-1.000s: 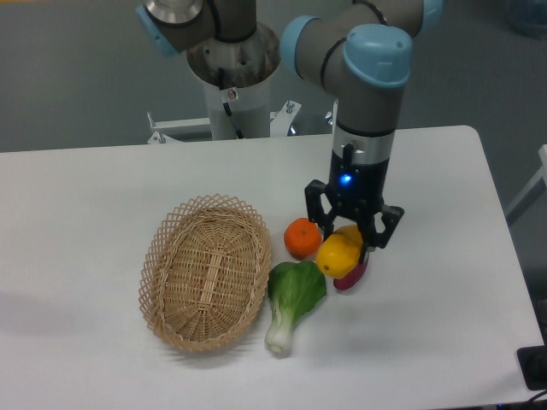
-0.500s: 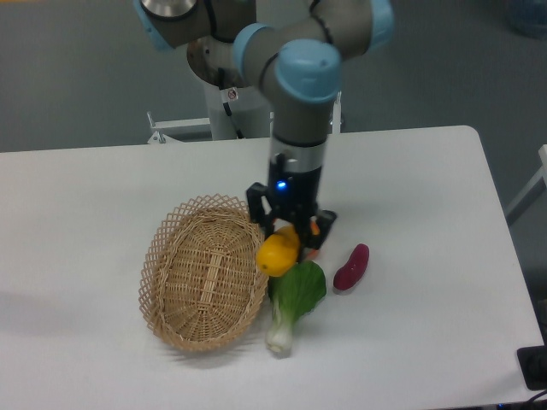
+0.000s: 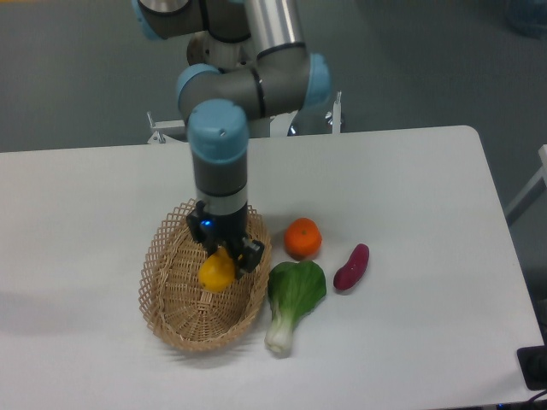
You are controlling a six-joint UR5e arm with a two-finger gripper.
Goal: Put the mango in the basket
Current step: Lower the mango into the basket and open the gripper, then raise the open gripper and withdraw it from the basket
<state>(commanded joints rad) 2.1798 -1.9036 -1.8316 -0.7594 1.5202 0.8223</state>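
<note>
The arm has swung left across the worktop (image 3: 427,171), carrying the mango (image 3: 217,271) away from the orange (image 3: 302,238) and bok choy (image 3: 294,299); the end effector (image 3: 224,256) remains clamped on it, now hanging over the middle of the basket (image 3: 171,316). Only lowering and letting go seems left.

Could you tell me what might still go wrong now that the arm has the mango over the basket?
The gripper holds the mango above the basket, toward its right side. Released from this height, it might bounce or roll toward the right rim. A further descent could press the fingers into the weave. On retreat, the arm might brush the rim and nudge the basket toward the bok choy and orange beside it.
</note>
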